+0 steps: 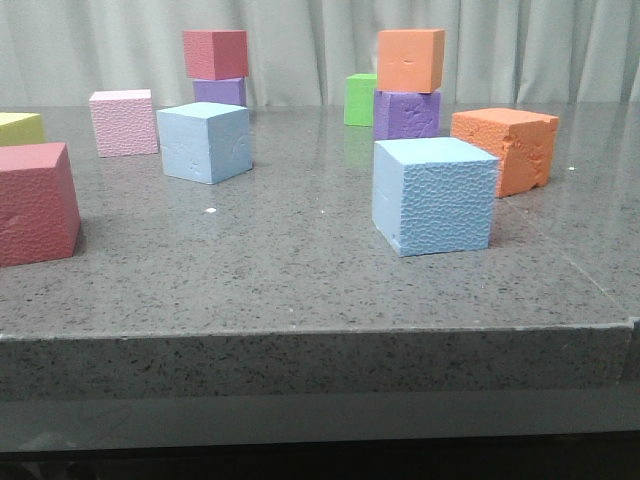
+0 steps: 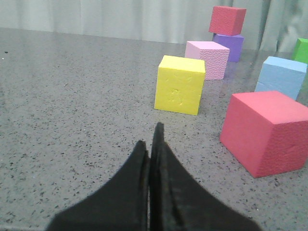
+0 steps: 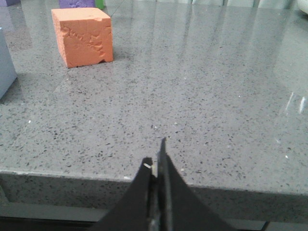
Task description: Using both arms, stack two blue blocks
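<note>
Both blue blocks sit apart on the tabletop (image 1: 300,260): the pebbled blue block (image 1: 434,196) near the front right, the smooth blue block (image 1: 204,141) farther back on the left. They look like light foam, soft enough to dent, so I'd pinch opposite flat sides gently. The left gripper (image 2: 152,144) and right gripper (image 3: 158,163) have their jaws closed on nothing. A red block (image 1: 35,203), pink block (image 1: 123,122) and yellow block (image 2: 179,84) crowd the left approach; an orange block (image 1: 506,148) stands behind the pebbled one.
</note>
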